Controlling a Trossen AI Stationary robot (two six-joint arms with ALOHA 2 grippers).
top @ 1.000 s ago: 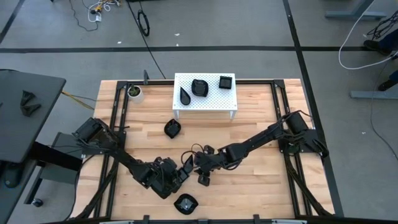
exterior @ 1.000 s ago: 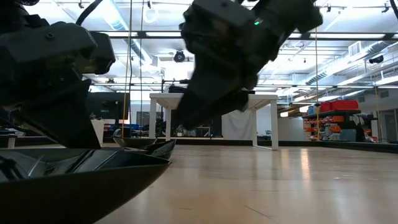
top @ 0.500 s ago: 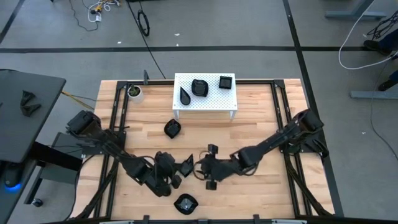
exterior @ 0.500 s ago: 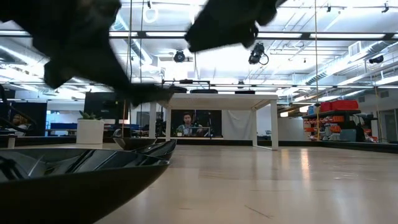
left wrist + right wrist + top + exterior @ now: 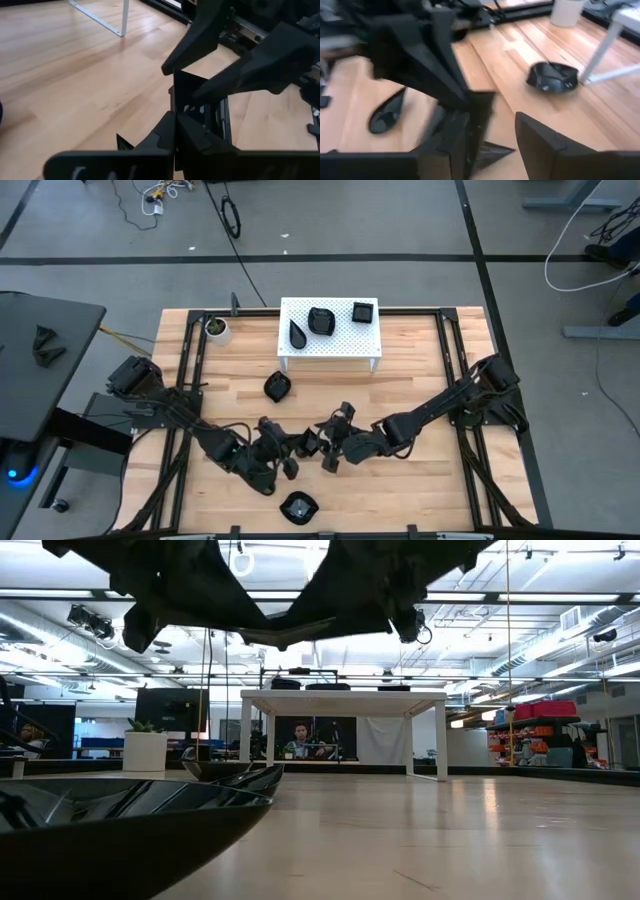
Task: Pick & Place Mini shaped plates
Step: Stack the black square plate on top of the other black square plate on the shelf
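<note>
2 grippers meet above the near middle of the table (image 5: 420,370), nose to nose, in what looks like a handover. The left gripper (image 5: 292,452) is clamped tight on the lower rim of 1 small square plate (image 5: 200,102), holding it up on edge, clear of the wood. The right gripper (image 5: 328,452) faces it with its fingers spread wide, 1 to each side of the raised plate; whether either finger touches the plate cannot be told.

Just beyond the pair, toward the far left, another black plate (image 5: 277,387) rests on the wood, and 1 more (image 5: 297,506) lies at the near edge. At the far side, a white stand (image 5: 340,350) carries 3 plates in a row: a teardrop plate (image 5: 298,333), a rounded plate (image 5: 320,320) and a second square plate (image 5: 362,311). A white cup (image 5: 216,328) with a plant stands to the stand's left.

The plate should be light and rigid, so it will not flex in a pinch, but its gloss suggests a slick surface, and its thin wall may chip if knocked. The best hold is probably across the rim, 1 finger inside and 1 outside, well down the wall, on the free edge opposite the left gripper's bite.
</note>
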